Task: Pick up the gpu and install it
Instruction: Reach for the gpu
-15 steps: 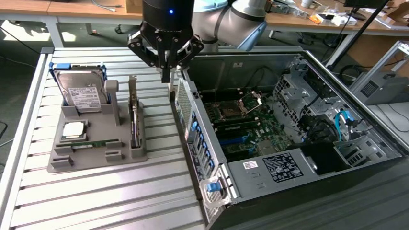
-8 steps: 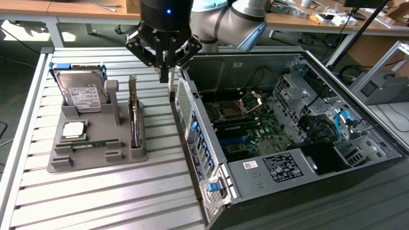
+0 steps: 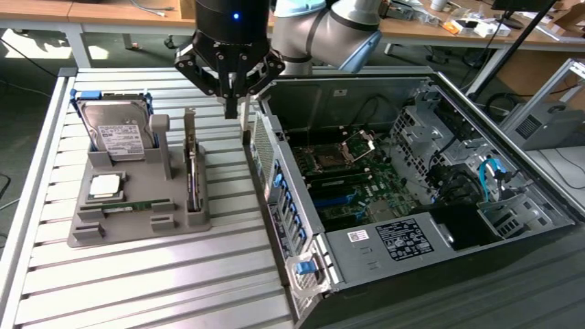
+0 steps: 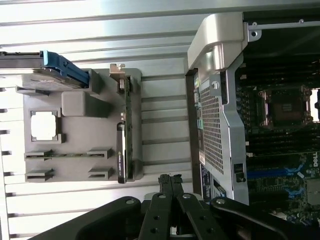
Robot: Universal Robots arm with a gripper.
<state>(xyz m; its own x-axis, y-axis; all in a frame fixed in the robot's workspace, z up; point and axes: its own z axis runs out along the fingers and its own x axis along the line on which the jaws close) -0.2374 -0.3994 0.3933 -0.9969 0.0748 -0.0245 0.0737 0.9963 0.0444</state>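
Gpu (image 3: 193,175), a thin dark card with a metal end bracket, stands on edge in a slot of the grey moulded plastic holder (image 3: 137,229), along the holder's side facing the open computer case (image 3: 290,205). Above that same side of the holder hangs the black end effector (image 3: 234,103), its slim fingers pressed together and gripping nothing. At the holder's opposite side, a silver hard drive (image 3: 117,133) with a white label leans upright, with a square processor (image 3: 105,185) lying flat and a slim green memory stick (image 3: 133,204) standing on edge nearby. The holder sits on a ribbed aluminium surface (image 3: 137,295).
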